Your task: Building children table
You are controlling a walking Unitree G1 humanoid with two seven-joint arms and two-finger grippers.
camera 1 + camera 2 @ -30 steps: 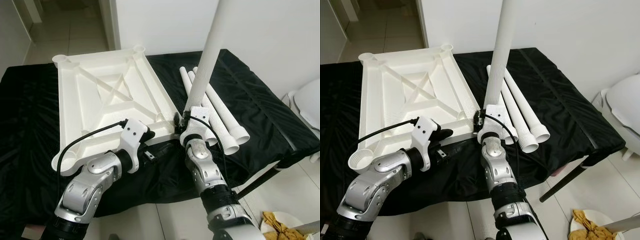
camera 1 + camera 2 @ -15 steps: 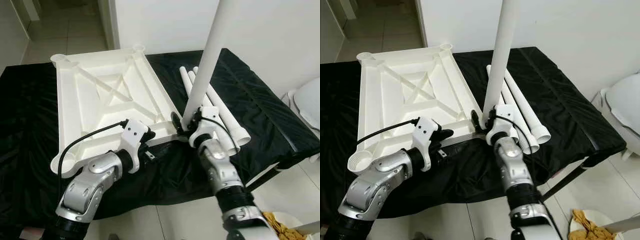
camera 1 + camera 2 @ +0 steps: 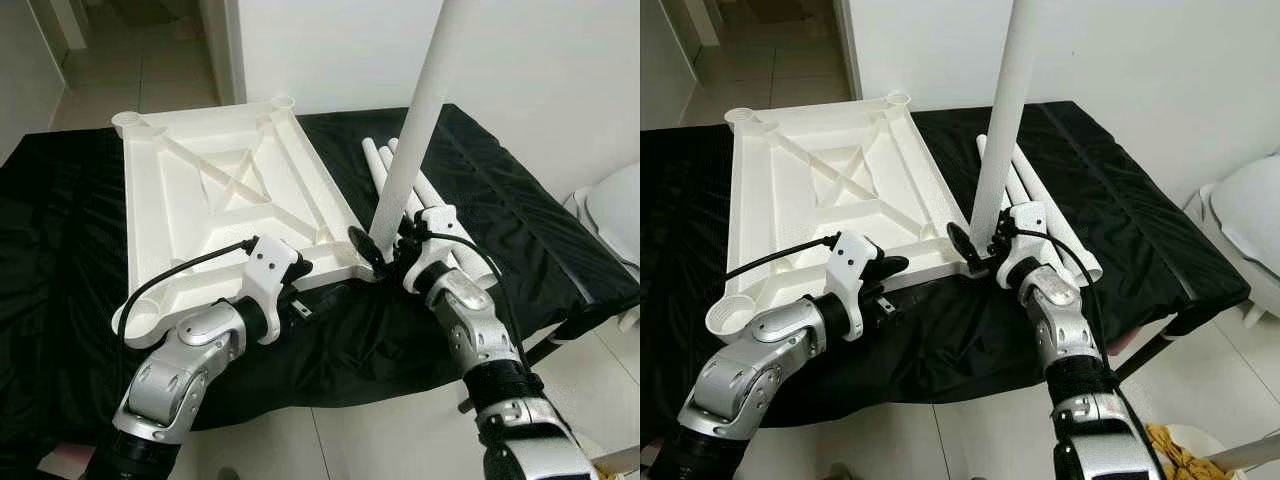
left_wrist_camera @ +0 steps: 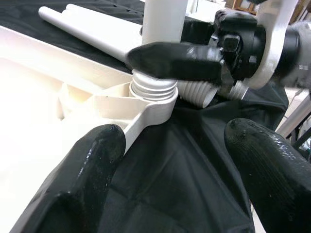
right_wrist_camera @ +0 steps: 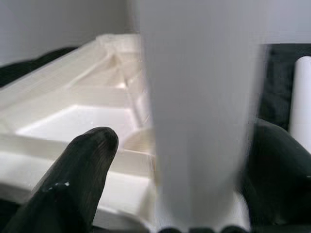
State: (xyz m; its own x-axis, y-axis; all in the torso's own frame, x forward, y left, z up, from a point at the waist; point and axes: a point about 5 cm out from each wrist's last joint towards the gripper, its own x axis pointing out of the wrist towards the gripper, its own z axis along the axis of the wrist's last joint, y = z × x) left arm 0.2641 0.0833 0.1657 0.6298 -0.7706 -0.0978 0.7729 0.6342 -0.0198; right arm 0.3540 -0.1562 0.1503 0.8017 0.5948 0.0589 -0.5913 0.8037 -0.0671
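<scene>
A black cloth point(image 3: 520, 215) covers the work surface. On it, toward 10 o'clock, the white tabletop point(image 3: 215, 215) lies upside down, ribs up, with a round socket at each corner. At its near right corner a long white leg point(image 3: 415, 130) stands nearly upright, tilted slightly toward 1 o'clock, its threaded end seated in the socket point(image 4: 154, 99), with some threads still showing above the rim. Spare legs point(image 3: 450, 235) lie side by side on the cloth at 2 o'clock, just beside the standing leg.

The right gripper point(image 3: 385, 250) grasps the leg low down, one finger point(image 5: 80, 170) on each side of it, just above the socket. The left gripper point(image 4: 184, 179) sits at 7 o'clock of the socket, near the tabletop's near edge, its fingers point(image 4: 85, 184) spread apart and holding nothing.
</scene>
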